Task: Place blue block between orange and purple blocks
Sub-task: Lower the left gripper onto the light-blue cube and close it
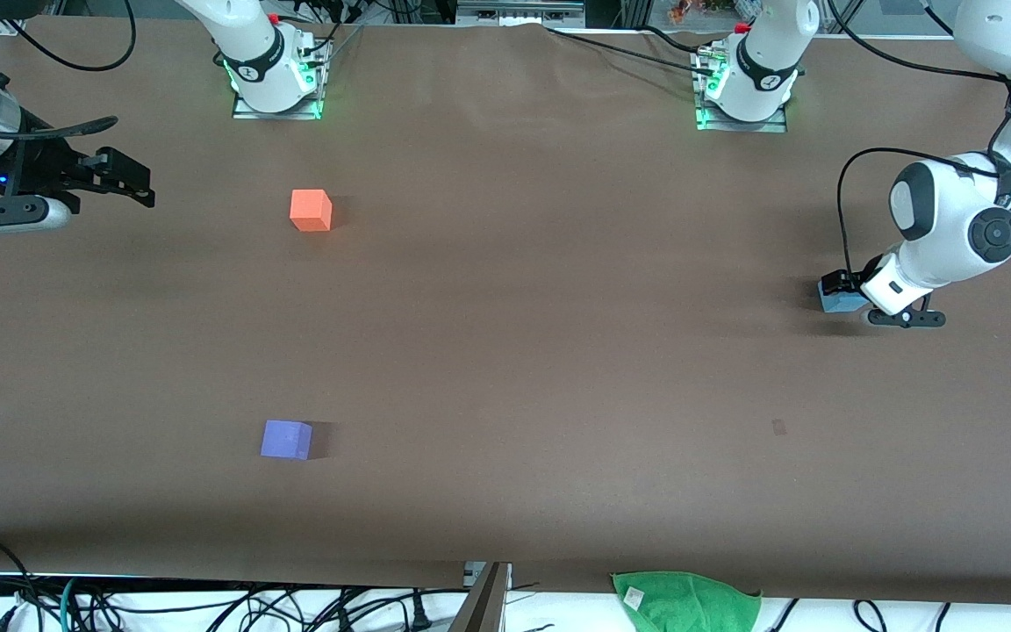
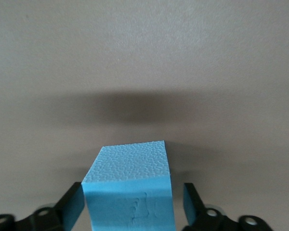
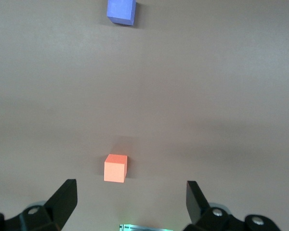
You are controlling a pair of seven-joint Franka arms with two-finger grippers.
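The sky-blue block (image 1: pixel 837 302) rests on the brown table at the left arm's end. My left gripper (image 1: pixel 841 290) is down around it. In the left wrist view the blue block (image 2: pixel 130 192) stands between the fingers of the left gripper (image 2: pixel 133 208): one pad sits against its side and a thin gap shows at the other. The orange block (image 1: pixel 311 211) lies toward the right arm's end. The purple block (image 1: pixel 286 439) is nearer to the front camera than the orange one. My right gripper (image 1: pixel 141 184) waits open, raised at the right arm's end; its wrist view shows the orange block (image 3: pixel 115 168) and the purple block (image 3: pixel 121 10).
The two arm bases (image 1: pixel 276 83) (image 1: pixel 742 92) stand along the edge farthest from the front camera. A green cloth (image 1: pixel 685 601) and cables lie off the table's edge nearest the front camera. Bare brown tabletop (image 1: pixel 558 351) stretches between the blue block and the other two.
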